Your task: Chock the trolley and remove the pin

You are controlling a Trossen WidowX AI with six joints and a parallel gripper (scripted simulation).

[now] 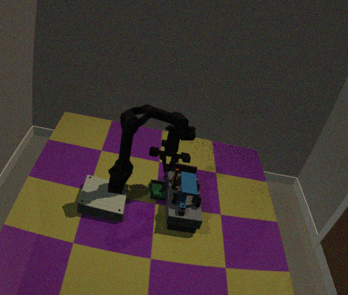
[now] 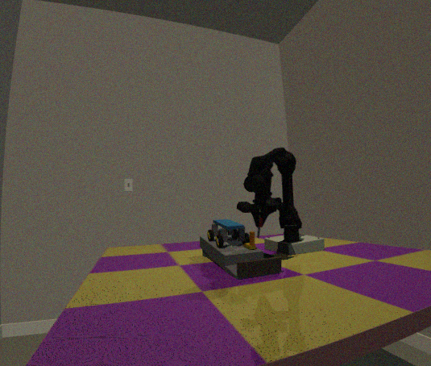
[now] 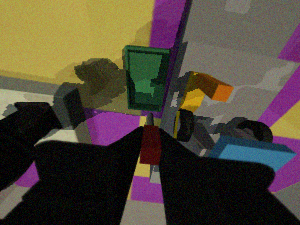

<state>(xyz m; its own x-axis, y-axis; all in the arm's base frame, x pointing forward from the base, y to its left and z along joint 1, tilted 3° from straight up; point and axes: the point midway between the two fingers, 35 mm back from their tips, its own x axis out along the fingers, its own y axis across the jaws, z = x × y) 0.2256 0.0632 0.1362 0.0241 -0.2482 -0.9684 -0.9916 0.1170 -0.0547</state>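
The stop pin (image 2: 260, 222) (image 3: 150, 145) is clamped by its red head in the gripper (image 1: 166, 170) (image 2: 259, 226) (image 3: 150, 131), shank toward twelve o'clock in the wrist view (the green tray (image 1: 157, 189) (image 3: 146, 81) lies that way); the arm (image 1: 127, 146) (image 2: 288, 189) arches, gripper downward.

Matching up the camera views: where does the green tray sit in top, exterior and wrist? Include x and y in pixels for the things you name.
Top: just below centre, left of the ramp (image 1: 185, 224) (image 2: 242, 256) (image 3: 215, 54).
Exterior: can't make it out.
Wrist: upper centre, left of the ramp, beyond the red-headed stop pin (image 3: 150, 144) (image 2: 260, 222).
Shared landmark: the trolley's blue top (image 1: 189, 182) (image 2: 228, 223) (image 3: 255, 155).
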